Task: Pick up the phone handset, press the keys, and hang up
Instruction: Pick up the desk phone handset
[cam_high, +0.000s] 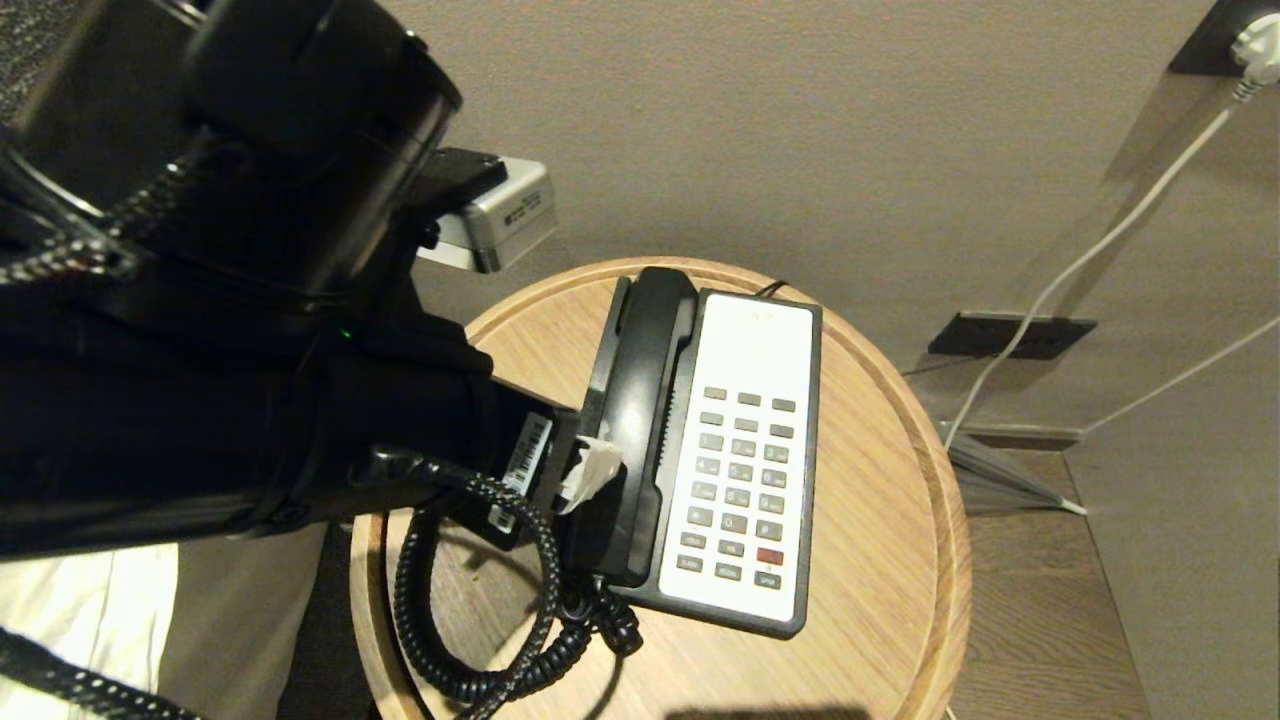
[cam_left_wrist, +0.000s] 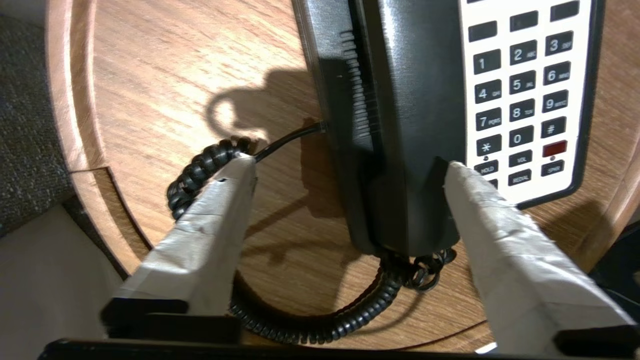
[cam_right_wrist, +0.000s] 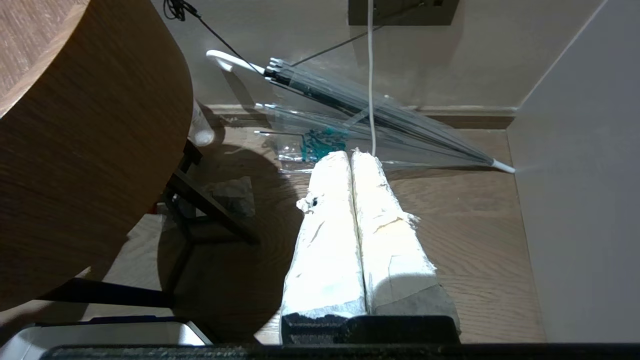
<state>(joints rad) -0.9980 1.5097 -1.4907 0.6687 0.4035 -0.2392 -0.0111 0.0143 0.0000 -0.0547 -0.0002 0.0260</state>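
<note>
Black phone handset (cam_left_wrist: 410, 125) cradled, top cut off, left gripper (cam_left_wrist: 350, 175) wide astride it.

Glossy plastic on grained wood

The phone handset (cam_left_wrist: 410, 125) looks glossy black plastic; the round table (cam_high: 880, 480) shows matt, grained wood.

We see the left arm (cam_high: 200, 300) covering the near left part of the round table (cam_high: 900, 480) in the head view, and part of the coiled cord (cam_high: 440, 660) beside the phone base (cam_high: 790, 330); the handset (cam_left_wrist: 415, 125) is cut off by the left wrist view's edge, as are the top rows of keys (cam_left_wrist: 525, 80); lettering on most of the lowest keys is clear enough for us to read; the table's legs (cam_right_wrist: 200, 210) below its top are partly in shadow.
</note>
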